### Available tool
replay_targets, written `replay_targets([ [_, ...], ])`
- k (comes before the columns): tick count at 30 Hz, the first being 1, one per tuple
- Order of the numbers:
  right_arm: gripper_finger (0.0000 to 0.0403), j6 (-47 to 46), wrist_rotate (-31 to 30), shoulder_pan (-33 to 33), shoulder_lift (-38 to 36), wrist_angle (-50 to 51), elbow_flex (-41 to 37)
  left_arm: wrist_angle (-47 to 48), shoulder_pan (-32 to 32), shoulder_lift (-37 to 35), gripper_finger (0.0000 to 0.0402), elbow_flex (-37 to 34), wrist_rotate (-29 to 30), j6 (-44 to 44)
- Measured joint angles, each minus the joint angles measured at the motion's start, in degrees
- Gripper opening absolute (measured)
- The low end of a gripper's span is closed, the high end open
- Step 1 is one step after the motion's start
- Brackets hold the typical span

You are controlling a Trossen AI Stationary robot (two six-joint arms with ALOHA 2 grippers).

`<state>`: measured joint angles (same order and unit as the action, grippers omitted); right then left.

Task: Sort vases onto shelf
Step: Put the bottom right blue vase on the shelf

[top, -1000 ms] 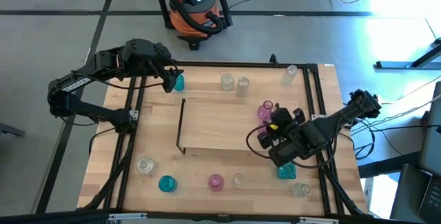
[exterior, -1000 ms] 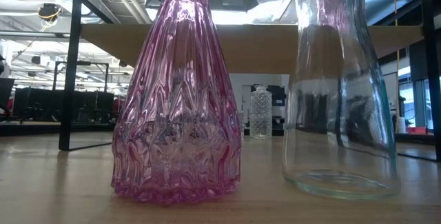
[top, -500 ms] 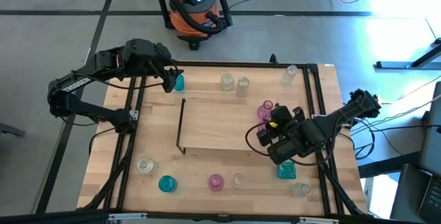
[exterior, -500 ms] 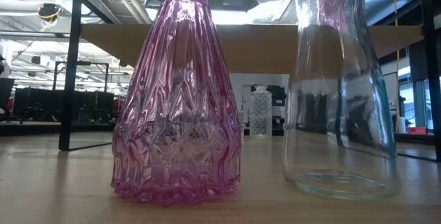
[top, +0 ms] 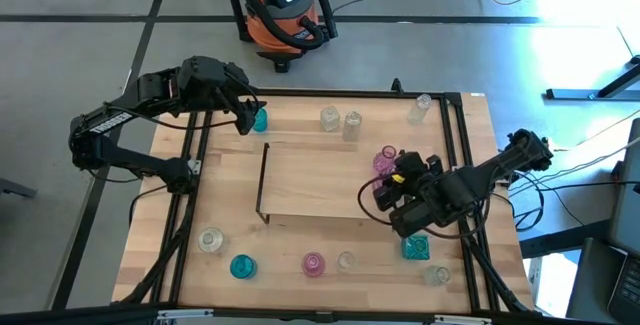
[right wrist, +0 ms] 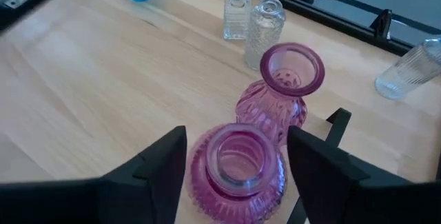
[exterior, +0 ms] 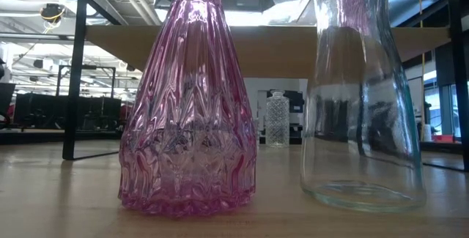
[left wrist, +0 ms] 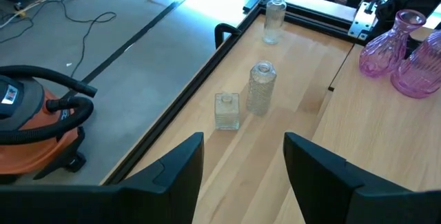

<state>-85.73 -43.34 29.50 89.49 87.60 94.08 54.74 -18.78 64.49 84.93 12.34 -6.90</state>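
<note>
We see the right gripper (right wrist: 234,156) poised over the shelf's (top: 320,180) right end, its jaws standing wide on either side of a pink vase (right wrist: 238,172) without clasping it. A second pink vase (right wrist: 275,96) stands just beyond, touching or nearly touching the first. The left gripper (left wrist: 241,158) waits at the table's (top: 300,240) far left corner beside a teal vase (top: 260,118), jaws parted and empty. Clear vases (left wrist: 260,87) stand along the table's far edge.
</note>
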Motion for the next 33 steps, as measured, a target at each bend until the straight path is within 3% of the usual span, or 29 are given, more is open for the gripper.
replay_targets([
  [6,0.0232,0.8,4.6,0.8,-0.1,2.4,5.5,-0.3,0.0,0.0,0.0192,0.0,0.0,0.0],
  [13,0.0232,-0.2,16.4,11.4,-0.8,2.3,6.6,-1.7,0.0,0.0,0.0192,0.0,-1.4,0.0],
  [18,0.0232,-13.7,19.9,20.1,-0.9,2.3,2.2,-1.8,0.0,0.0,0.0192,0.0,-1.6,0.0],
  [22,0.0232,-28.2,28.0,23.9,-0.8,2.2,-4.7,-1.8,0.0,0.0,0.0192,0.0,-1.6,0.0],
  [25,0.0232,-37.2,30.3,25.9,-0.8,1.6,-8.6,-1.7,0.0,0.0,0.0192,0.0,-1.8,0.0],
  [33,0.0232,-39.3,30.0,25.4,-0.8,-5.4,-14.5,-1.7,0.0,0.0,0.0192,0.0,-2.6,0.1],
])
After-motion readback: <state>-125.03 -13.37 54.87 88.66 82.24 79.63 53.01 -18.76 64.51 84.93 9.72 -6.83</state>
